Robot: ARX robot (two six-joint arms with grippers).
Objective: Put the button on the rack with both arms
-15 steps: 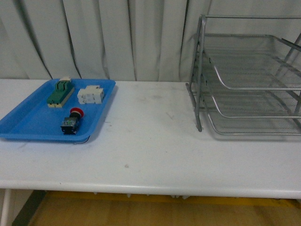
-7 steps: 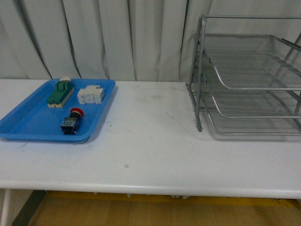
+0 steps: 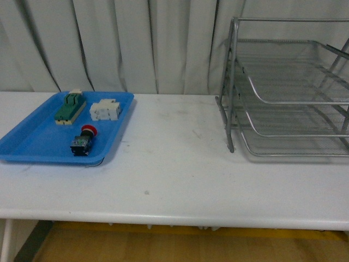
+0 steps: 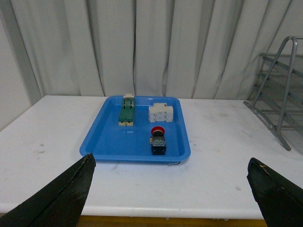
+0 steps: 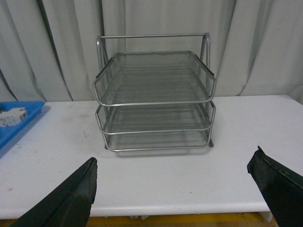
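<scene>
We have yet to pick up the button (image 3: 83, 140), lying in the blue tray (image 3: 32, 143), well apart from the rack (image 3: 232, 82). Our left gripper (image 4: 169, 165) and right gripper (image 5: 175, 158) gape wide, empty.

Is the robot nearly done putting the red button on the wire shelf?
No, it has hardly begun. Done: nothing yet; the button lies in the blue tray. In hand: nothing; the left pincer and the right pincer are both open and hold nothing. Left: pick up the button, carry it across the table and set it on the rack, where no button shows.
</scene>
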